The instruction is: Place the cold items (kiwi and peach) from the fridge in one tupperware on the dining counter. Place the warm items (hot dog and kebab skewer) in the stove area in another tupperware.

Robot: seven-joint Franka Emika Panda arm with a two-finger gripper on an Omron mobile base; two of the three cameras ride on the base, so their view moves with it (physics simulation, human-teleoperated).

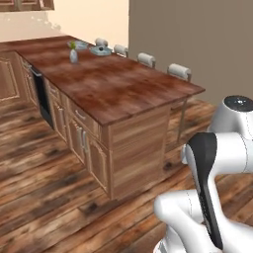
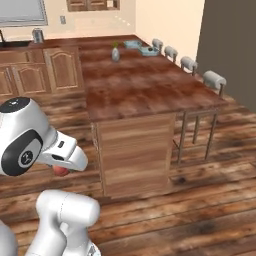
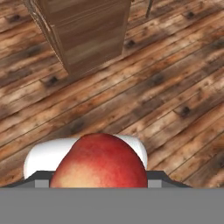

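Claw [image 3: 99,186]: I see it closed on the peach, which fills the space between the fingers in my hand view; the fingertips themselves are hidden behind the fruit.
Peach [image 3: 100,164]: red-orange with a paler yellowish patch at lower left, held in the claw above the floor. In my right base view a small red part of it peeks out under the white wrist [image 2: 61,171].
Floor [image 3: 175,87]: dark wood planks, lying under the held fruit and running up to the foot of the surface.
Dining counter [image 1: 113,86]: long reddish-brown surface ahead of me, its near end panel facing the arm, cabinet doors and drawers along its left side.
Stools [image 1: 179,71]: cushioned, in a row along the right edge of the surface.
Vase [image 1: 73,55]: small, pale, with a green sprig, standing towards the far end.
Tupperware [image 1: 101,50]: pale blue-grey containers at the far end, just beyond the vase; I cannot tell their contents.
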